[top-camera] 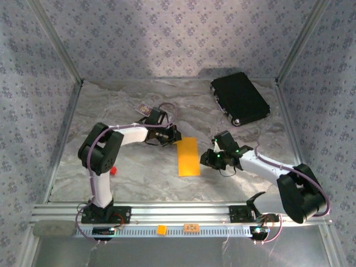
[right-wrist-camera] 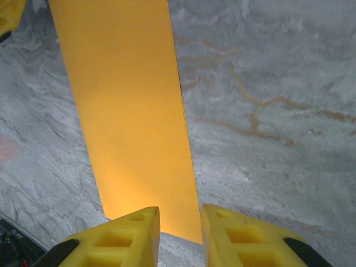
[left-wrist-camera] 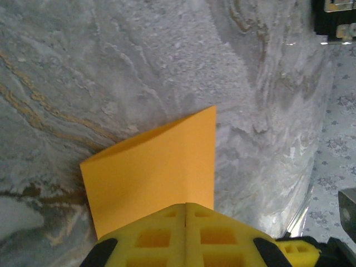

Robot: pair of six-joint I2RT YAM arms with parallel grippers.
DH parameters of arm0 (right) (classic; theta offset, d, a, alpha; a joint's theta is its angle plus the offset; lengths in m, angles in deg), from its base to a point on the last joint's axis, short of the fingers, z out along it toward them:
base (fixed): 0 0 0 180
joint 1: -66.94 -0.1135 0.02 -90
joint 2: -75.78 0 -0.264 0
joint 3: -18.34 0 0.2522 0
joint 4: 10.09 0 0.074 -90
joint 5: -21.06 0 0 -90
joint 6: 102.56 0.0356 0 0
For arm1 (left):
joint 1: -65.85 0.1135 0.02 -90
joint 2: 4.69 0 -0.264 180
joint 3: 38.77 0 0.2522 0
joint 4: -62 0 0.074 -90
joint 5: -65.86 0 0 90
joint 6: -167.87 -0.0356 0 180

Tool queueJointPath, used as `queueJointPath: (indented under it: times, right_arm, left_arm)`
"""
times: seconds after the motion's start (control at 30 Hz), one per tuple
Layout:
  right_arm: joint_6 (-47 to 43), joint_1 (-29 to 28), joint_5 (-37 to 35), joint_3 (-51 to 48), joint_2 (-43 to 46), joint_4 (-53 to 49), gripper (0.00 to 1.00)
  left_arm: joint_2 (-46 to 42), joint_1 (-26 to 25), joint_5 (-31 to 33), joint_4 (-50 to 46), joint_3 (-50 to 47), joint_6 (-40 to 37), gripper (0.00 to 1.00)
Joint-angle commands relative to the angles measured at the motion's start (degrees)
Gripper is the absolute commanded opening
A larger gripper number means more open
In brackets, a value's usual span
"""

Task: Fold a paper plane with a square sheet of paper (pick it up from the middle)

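Observation:
The square sheet of paper lies on the marble table top as a narrow orange-yellow rectangle, folded in half. My left gripper is at its far left corner. In the left wrist view the yellow fingertips are pressed together over the paper, and whether they pinch it is hidden. My right gripper sits just right of the sheet's near half. In the right wrist view its fingers stand a little apart, open, with the near corner of the paper showing in the gap.
A black case lies at the back right. A small red block sits by the left arm's base. Small orange tags are on the front rail. A small card-like object lies behind the left gripper. Patterned walls enclose the table.

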Motion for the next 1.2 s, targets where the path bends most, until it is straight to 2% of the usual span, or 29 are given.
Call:
queueJointPath:
  times: [0.0,0.53,1.0,1.17]
  right_arm:
    - [3.2,-0.8,1.5,-1.1,-0.2,1.6,0.27]
    - [6.2,-3.4,5.4,-4.2,-2.3,4.5,0.36]
    - [6.9,-3.7,5.4,-2.8,-4.8,3.8,0.35]
    - [8.6,-3.6,8.4,-4.1,-4.9,9.8,0.33]
  left_arm:
    - [2.3,0.4,-2.1,0.4,2.1,-1.5,0.0]
    - [6.0,2.4,-1.6,1.9,-4.6,-4.0,0.0]
    - [6.0,2.4,-1.6,2.3,-4.4,-3.0,0.0]
    - [6.2,2.4,-1.6,2.8,-4.5,-2.5,0.0]
